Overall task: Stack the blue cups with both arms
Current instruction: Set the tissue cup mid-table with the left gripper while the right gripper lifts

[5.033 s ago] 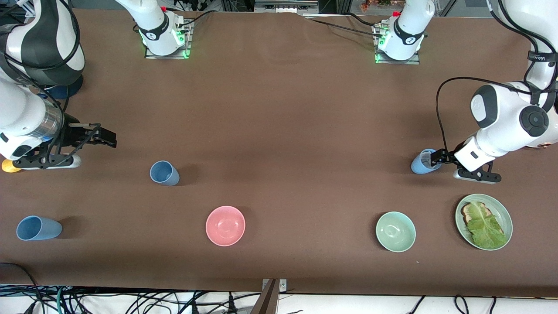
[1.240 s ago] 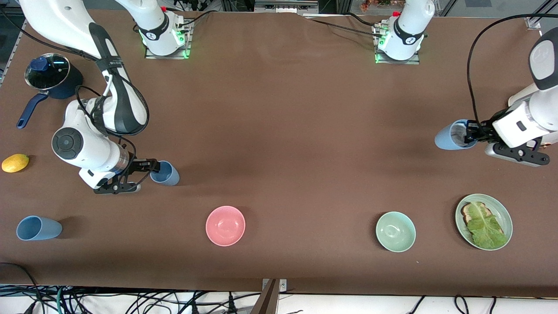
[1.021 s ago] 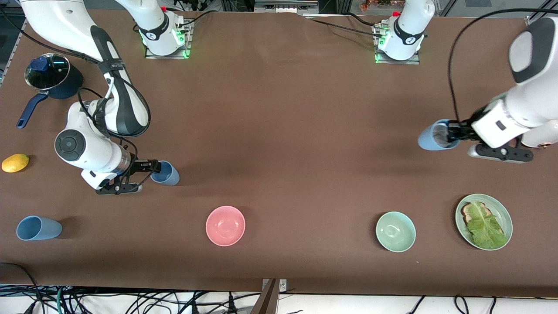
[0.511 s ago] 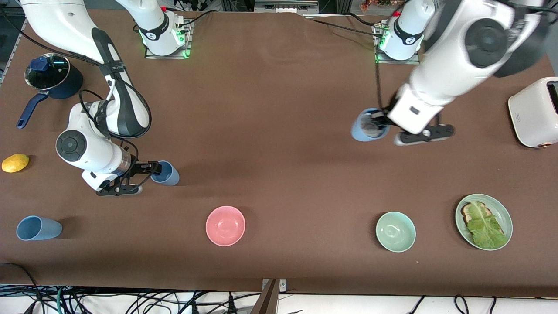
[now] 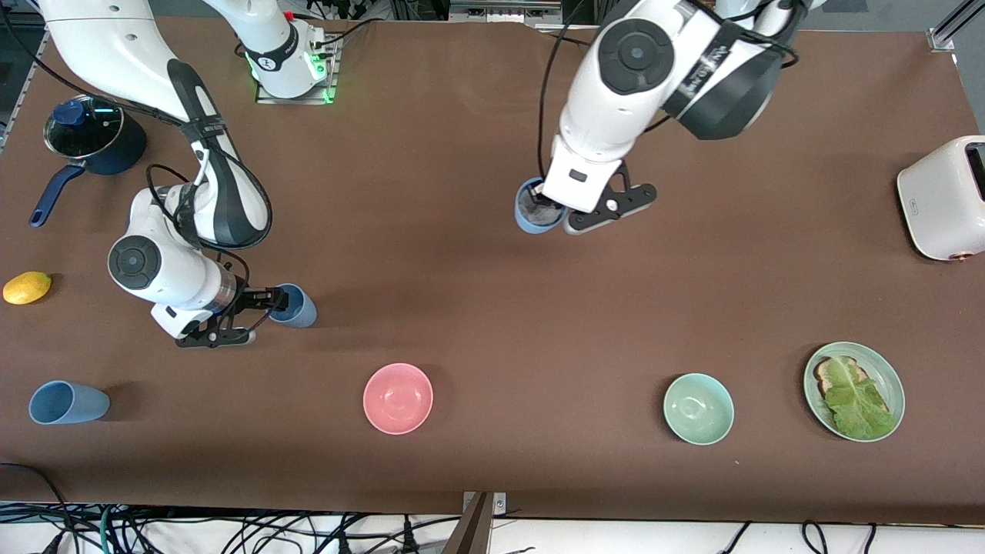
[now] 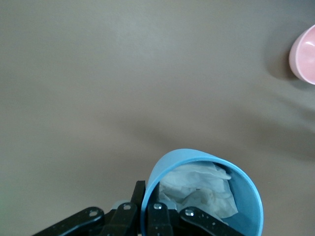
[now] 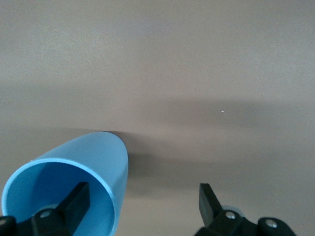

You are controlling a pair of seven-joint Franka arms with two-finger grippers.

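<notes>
Brown table (image 5: pixel 462 308), nothing stacked yet. Left tool (image 5: pixel 548 206) over mid-table, pinching rim of paper-stuffed blue cup (image 5: pixel 532 209). Right tool (image 5: pixel 265 302) spread, one finger inside standing second cup (image 5: pixel 296 306). Third cup (image 5: pixel 65 402) untouched, nearest the camera.

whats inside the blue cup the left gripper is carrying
The left wrist view shows crumpled white paper or tissue inside the blue cup held by the left gripper. The wad covers the cup's bottom, so anything beneath it cannot be seen.
</notes>
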